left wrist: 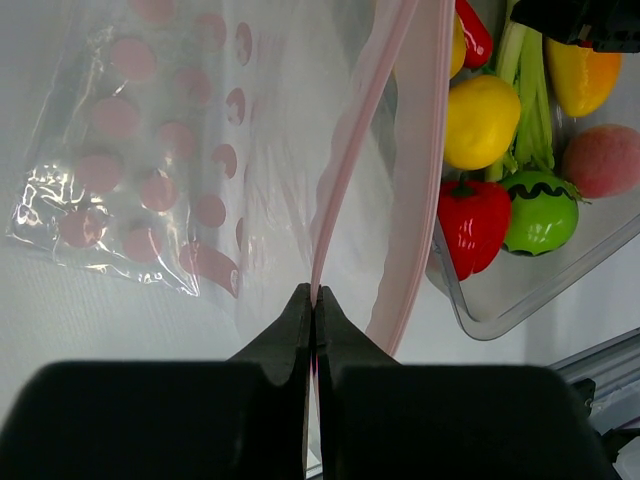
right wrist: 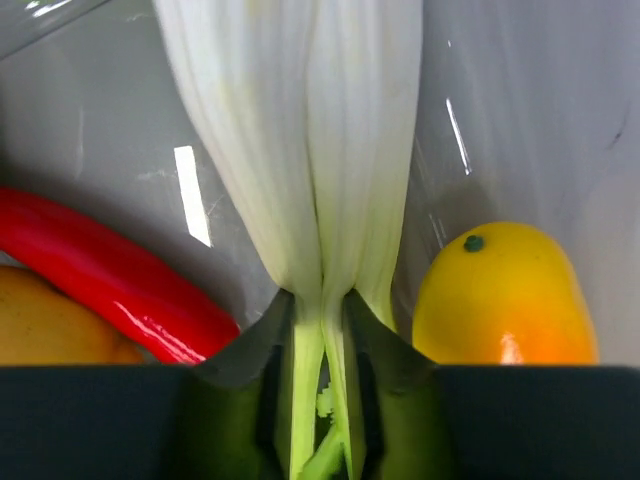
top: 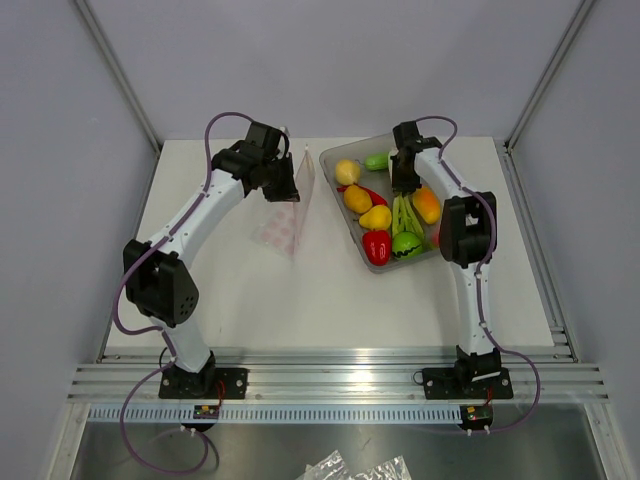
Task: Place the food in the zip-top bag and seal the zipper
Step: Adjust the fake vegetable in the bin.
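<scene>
currently, itemised:
- bag (top: 286, 225): held up on edge over the table (top: 230, 290), just left of the tray (top: 328, 165). its long axis runs near-to-far.
- zipper (left wrist: 352, 150): two pink lips stand parted, so the mouth looks open.
- left jaws: closed on one zipper lip.
- right jaws: closed on a leafy stalk (right wrist: 300, 120) in the tray, among the other food (top: 358, 198). a chilli (right wrist: 100, 285) lies on one side of it, a mango (right wrist: 500, 300) on the other. whether the stalk is lifted clear, cannot tell.
- stalk: its long axis runs near-to-far in the top view, about parallel to the bag. the jaws sit where the white turns green; the white end points to the far side and the green end to the near side.
- relation: the bag mouth lies to the left of the held stalk, with the tray rim between them. the right arm is the nearer and carries the stalk, while the left only holds the lip.
- judged next: lift, cross left, then feed the stalk end-first into the gap.
</scene>
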You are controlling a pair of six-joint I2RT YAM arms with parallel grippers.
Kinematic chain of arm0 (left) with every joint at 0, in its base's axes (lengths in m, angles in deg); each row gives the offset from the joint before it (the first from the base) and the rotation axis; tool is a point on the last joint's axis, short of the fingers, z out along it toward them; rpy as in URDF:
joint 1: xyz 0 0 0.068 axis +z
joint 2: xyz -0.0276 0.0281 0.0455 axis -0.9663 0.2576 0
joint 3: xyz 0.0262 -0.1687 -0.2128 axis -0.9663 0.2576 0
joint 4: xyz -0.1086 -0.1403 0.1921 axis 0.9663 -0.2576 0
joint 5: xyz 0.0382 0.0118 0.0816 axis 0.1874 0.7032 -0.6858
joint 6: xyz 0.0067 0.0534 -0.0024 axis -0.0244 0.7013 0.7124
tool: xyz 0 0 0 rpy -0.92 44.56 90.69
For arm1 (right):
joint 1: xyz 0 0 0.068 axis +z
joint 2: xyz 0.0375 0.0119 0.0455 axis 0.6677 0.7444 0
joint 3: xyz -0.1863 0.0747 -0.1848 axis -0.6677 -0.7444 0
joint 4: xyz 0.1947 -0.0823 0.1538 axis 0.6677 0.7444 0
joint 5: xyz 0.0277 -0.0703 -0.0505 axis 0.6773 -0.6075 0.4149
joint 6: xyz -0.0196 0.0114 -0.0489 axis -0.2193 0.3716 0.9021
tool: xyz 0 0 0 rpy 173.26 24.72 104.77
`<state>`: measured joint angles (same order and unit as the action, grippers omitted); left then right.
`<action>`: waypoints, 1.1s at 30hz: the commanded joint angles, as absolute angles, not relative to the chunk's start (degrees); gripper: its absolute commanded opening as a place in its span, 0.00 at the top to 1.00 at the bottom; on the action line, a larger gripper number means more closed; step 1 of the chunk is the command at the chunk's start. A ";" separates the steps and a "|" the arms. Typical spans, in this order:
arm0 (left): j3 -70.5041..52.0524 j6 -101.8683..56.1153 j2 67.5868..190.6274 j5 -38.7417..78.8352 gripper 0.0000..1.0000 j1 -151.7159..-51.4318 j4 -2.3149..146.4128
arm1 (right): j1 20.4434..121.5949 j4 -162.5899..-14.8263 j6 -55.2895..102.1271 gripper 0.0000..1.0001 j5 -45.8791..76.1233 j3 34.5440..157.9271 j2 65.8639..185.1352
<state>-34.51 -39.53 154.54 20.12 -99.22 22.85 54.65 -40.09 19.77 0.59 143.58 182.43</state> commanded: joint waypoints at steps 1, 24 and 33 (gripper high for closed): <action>-34.35 -38.37 151.61 18.91 1.00 -99.42 23.63 | 54.81 -40.87 19.51 0.84 -0.86 145.68 178.55; -34.18 -36.96 149.41 16.71 1.00 -98.45 22.75 | 68.78 -61.35 53.96 1.00 -9.90 127.65 160.95; -34.09 -36.70 149.24 16.18 1.00 -98.45 22.04 | 68.61 -64.07 48.09 0.32 -13.09 131.26 165.72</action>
<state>-34.37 -37.67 151.92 17.39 -98.69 21.81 69.12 -59.26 50.66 -11.00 129.02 170.13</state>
